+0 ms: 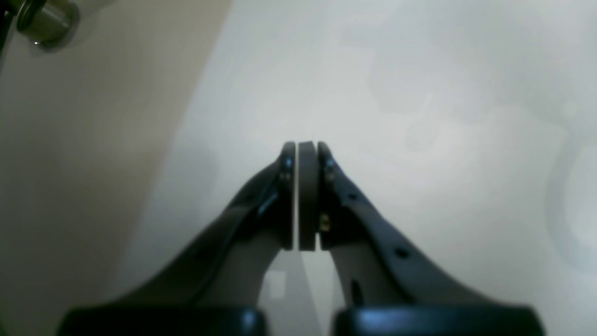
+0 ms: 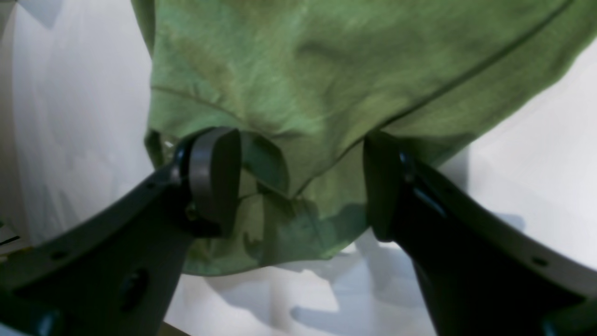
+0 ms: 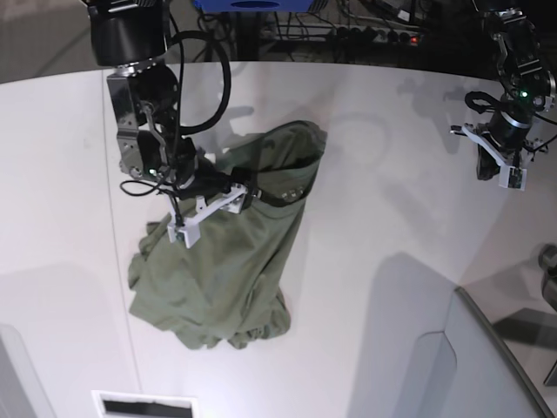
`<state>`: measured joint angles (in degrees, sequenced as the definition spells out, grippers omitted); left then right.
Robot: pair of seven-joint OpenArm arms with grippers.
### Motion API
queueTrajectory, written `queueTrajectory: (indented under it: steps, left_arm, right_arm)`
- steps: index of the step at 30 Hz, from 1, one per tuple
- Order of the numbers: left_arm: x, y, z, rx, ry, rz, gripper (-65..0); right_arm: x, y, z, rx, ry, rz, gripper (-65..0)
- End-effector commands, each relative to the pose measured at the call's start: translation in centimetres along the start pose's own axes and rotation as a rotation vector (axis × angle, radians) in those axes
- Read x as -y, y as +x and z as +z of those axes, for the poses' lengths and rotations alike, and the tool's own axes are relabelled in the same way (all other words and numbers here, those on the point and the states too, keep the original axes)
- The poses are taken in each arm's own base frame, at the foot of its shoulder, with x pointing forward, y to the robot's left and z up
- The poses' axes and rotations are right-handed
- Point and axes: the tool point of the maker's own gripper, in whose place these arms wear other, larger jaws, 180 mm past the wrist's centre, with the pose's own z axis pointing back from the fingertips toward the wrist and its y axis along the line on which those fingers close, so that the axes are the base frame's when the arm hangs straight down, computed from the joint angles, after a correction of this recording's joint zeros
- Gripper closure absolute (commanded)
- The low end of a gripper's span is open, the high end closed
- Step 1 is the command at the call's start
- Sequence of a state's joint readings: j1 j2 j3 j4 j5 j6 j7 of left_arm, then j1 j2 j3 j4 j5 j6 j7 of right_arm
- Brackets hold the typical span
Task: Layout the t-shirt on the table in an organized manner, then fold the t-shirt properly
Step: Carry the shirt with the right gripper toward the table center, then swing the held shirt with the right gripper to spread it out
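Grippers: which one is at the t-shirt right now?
The right gripper, jaws open astride the t-shirt. The left gripper is shut, empty, over bare table.

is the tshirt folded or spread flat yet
Neither. The t-shirt lies bunched and wrinkled on the table, hem rumpled, sleeves not laid out. The right gripper is open around a fabric edge.
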<state>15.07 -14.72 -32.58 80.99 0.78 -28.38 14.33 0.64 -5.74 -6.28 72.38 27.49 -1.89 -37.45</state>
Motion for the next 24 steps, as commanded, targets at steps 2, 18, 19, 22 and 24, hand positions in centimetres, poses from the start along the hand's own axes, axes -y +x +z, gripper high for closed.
queueTrajectory:
  steps: [2, 18, 19, 22, 24]
  left_arm:
    - [-1.0, 1.4, 0.2, 0.044, 0.020, -0.008, -0.7]
    - [-0.9, 1.5, 0.1, 0.049, 0.019, -0.003, -0.7]
    - [-0.9, 1.5, 0.1, 0.049, 0.019, -0.003, -0.7]
    - [-1.0, 1.6, 0.1, 0.051, 0.020, -0.005, -0.7]
    - [-1.0, 1.8, 0.1, 0.055, 0.021, -0.008, -0.7]
  right_arm:
    - [-1.3, 0.8, -0.2, 0.020, 0.032, 0.005, -38.9]
    - [-4.6, 4.5, 0.7, 0.065, 0.088, 0.076, -1.1]
    - [-5.8, 4.7, 1.0, 0.060, 0.107, 0.109, -0.6]
    - [-9.6, 6.0, 1.3, 0.065, 0.159, 0.226, -0.5]
    - [-12.0, 6.4, 0.9, 0.061, 0.185, 0.313, -0.5]
